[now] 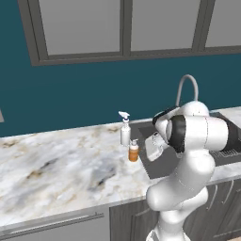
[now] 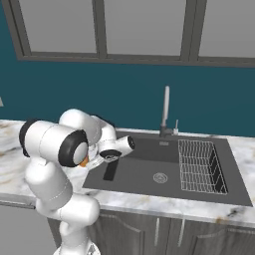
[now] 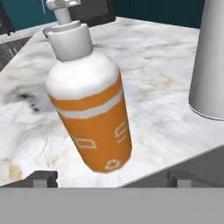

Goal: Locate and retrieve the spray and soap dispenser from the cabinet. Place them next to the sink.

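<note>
Just soap dispenser point(image 3: 89, 105) before the open-fingered gripper point(image 3: 112, 178).

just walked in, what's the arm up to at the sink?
The spray and the soap dispenser both stand on the marble counter just left of the sink, close together. The gripper sits low at the sink's left edge, facing the soap dispenser, its fingertips spread short of the bottle and not closed on it. Nothing is being carried. Judging by how things lie, both bottles are already beside the sink.
</note>
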Robot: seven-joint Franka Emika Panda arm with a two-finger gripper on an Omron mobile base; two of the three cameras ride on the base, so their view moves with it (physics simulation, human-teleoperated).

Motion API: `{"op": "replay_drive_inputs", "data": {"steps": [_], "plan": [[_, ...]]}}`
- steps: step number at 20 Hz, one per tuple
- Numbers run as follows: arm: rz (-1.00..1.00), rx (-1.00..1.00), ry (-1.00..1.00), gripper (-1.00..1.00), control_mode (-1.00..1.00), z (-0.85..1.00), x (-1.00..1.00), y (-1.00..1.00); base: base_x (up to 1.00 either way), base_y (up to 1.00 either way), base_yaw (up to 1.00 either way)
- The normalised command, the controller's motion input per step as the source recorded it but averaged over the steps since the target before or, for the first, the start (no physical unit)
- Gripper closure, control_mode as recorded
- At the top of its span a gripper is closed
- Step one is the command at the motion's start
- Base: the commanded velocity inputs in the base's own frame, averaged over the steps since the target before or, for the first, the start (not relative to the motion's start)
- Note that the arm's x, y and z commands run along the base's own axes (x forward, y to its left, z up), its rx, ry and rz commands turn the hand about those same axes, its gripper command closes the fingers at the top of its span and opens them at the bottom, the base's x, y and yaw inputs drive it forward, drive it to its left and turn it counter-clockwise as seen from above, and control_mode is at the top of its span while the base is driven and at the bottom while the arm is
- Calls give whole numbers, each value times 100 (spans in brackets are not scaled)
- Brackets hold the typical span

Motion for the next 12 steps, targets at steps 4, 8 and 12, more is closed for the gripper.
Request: {"op": "replay_drive_inputs", "data": {"steps": [4, 8, 12], "plan": [[0, -31, 0, -100, -100, 15, 0, -15, 0, 0, 0], [1, -33, 0, -100, -100, 27, -2, -14, 0, 0, 0], [1, -33, 0, -100, -100, 31, -11, -3, 0, 0, 0]]}}
